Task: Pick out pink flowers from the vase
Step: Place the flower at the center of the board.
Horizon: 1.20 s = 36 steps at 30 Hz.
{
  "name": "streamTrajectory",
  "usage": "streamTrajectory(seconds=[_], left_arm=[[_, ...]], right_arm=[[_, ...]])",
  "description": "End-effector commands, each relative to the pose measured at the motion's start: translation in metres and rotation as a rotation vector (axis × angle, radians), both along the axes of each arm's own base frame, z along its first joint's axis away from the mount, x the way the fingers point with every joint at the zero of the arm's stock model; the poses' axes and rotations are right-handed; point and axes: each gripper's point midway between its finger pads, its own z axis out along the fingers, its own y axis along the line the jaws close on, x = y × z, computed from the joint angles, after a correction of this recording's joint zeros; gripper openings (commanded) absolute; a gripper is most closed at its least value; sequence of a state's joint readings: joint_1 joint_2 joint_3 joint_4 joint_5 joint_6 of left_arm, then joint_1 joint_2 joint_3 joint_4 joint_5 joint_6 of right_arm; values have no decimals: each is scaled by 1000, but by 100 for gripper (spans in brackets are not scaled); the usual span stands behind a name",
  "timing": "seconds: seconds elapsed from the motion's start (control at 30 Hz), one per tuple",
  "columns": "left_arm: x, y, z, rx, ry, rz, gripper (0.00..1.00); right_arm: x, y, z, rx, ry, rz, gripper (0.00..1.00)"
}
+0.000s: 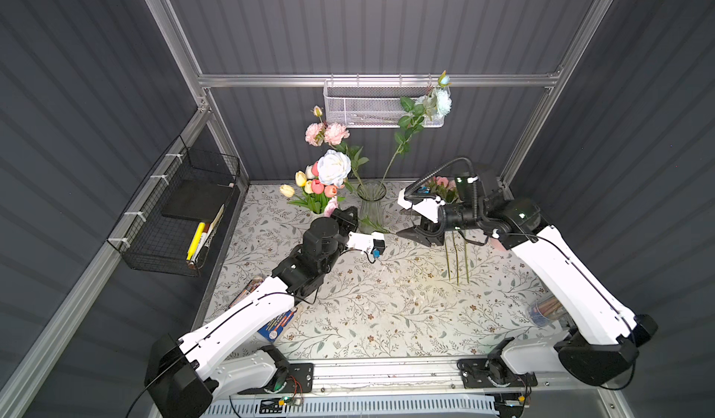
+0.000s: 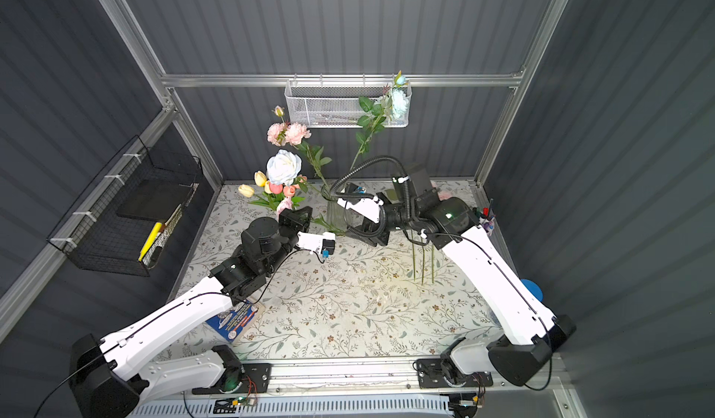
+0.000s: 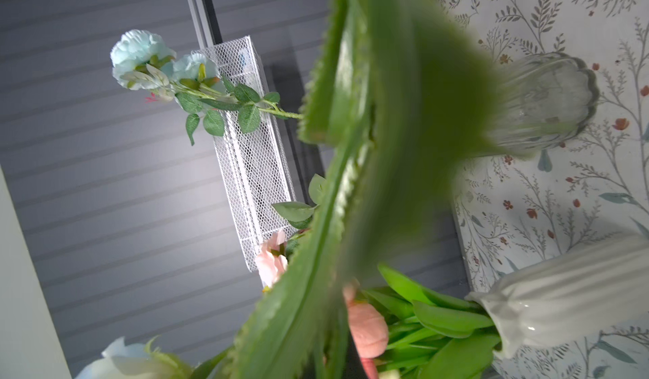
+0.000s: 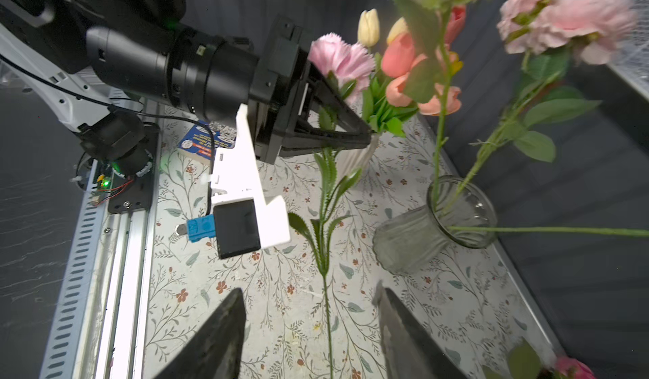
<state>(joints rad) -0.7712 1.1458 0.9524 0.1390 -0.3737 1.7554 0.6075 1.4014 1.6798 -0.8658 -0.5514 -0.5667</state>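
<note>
The left arm (image 1: 236,317) and right arm (image 1: 561,273) wear white shells between black cylindrical joints (image 1: 321,238); thin black cables (image 1: 267,294) trace each link; a ribbed black hose (image 1: 458,160) arcs above the right wrist.

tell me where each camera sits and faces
Top view: high in front, looking down on the table; both arms, left gripper, right gripper.
Top view: beside it, same aim; both arms, glass vase.
Left wrist: on the left arm, facing the back wall past blurred leaves; no gripper.
Right wrist: on the right arm, facing the left gripper, shut on a pink carnation; own open fingers straddle its stem.
Shared: all show the glass vase.
</note>
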Motion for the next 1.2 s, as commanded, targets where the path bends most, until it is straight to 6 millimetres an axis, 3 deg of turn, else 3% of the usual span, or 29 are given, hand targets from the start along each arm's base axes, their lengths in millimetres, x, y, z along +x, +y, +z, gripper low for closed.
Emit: streamTrajectory(seconds=[0.0,0.3,0.63,0.73,0.9,0.93,1.03,1.13,1.17], left_arm=[[1,-5,16,-8,-77,-18,0],[0,-5,24,-9,-107,-23,0],[-6,-5,23,-4,-110,-44,0],[-8,-8,21,4,-107,-52,0],[-11,-10,18,5,-104,-64,0],[-11,-10,18,5,-102,-65,1],[-13,-10,15,2,-86,-71,39],[-14,-10,9,-13,-59,-72,89],[-15,-9,9,-30,-47,-73,99]], right_arm=[[-8,9,-24,-37,85,71,61],[11,16,-52,-114,80,48,57],[27,23,-60,-143,55,16,45],[29,27,-61,-148,53,15,35],[31,32,-59,-136,53,19,0],[31,32,-58,-135,50,20,0],[29,30,-57,-129,36,17,0],[27,27,-53,-111,28,2,0],[26,26,-51,-99,22,-6,0]])
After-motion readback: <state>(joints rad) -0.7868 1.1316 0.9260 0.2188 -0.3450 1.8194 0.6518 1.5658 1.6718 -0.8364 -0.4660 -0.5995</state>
